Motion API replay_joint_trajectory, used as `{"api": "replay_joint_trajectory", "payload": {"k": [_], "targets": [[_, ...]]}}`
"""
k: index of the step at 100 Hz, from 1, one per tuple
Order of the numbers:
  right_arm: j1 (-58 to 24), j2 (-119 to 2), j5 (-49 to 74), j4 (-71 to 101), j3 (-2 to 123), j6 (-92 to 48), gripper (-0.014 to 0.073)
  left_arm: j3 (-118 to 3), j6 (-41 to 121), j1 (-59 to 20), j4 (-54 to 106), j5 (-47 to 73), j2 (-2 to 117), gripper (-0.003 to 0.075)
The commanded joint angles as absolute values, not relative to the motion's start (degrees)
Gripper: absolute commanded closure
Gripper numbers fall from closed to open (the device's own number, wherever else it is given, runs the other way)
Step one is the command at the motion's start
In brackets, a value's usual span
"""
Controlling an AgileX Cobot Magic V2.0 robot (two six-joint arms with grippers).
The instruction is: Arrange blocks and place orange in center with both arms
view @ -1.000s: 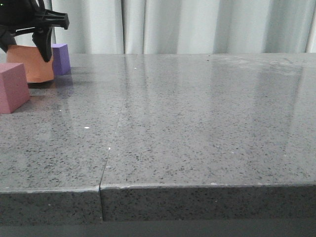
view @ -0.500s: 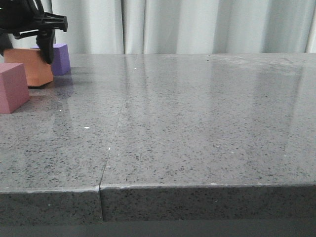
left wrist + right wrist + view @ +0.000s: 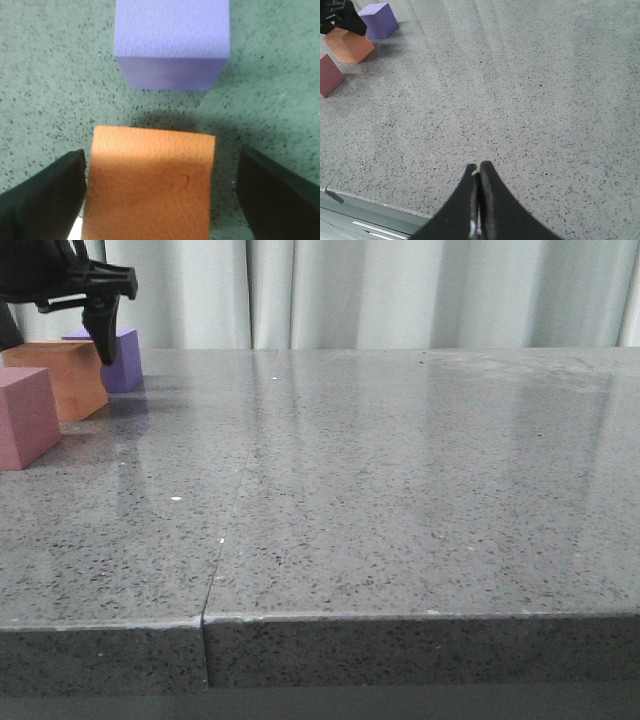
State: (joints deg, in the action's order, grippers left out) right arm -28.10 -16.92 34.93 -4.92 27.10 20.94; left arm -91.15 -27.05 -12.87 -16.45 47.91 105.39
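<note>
Orange cube (image 3: 62, 378): on the grey table (image 3: 400, 490), between the pinkish-red cube (image 3: 25, 417) nearer the table's front edge and the purple cube (image 3: 118, 358) farther back.
Left gripper (image 3: 160, 195): spread, a black finger (image 3: 47, 200) on either side of the orange cube, gaps visible, not clamping it.
Right gripper (image 3: 479, 172): fingers pressed together, empty, above bare table well apart from the orange cube.
</note>
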Motion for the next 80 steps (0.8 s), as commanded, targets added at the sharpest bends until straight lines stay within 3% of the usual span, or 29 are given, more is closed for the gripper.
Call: {"api": "replay_joint_trajectory", "payload": {"k": [1, 16, 23, 45, 57, 80], "targets": [[-27.97, -17.4, 30.52, -5.81, 28.54, 20.47, 0.0661, -92.71, -27.55, -12.7, -16.71, 43.98, 100.2, 0.0135], [-27.97, -17.4, 30.52, -5.81, 28.54, 20.47, 0.0661, -92.71, -27.55, -12.7, -16.81, 41.66, 96.54, 0.0141], [-27.97, -17.4, 30.52, -5.81, 28.54, 20.47, 0.0661, -92.71, -27.55, -12.7, -16.81, 41.23, 94.99, 0.0194], [-27.97, -17.4, 30.52, -5.81, 28.54, 20.47, 0.0661, -92.62, -27.3, -12.7, -17.83, 41.71, 90.51, 0.0576], [-27.97, -17.4, 30.52, -5.81, 28.54, 20.47, 0.0661, -92.62, -27.2, -12.7, -17.83, 41.71, 88.44, 0.0741], [-27.97, -17.4, 30.52, -5.81, 28.54, 20.47, 0.0661, -88.98, -26.97, -12.7, -18.04, 40.08, 82.64, 0.0741]]}}
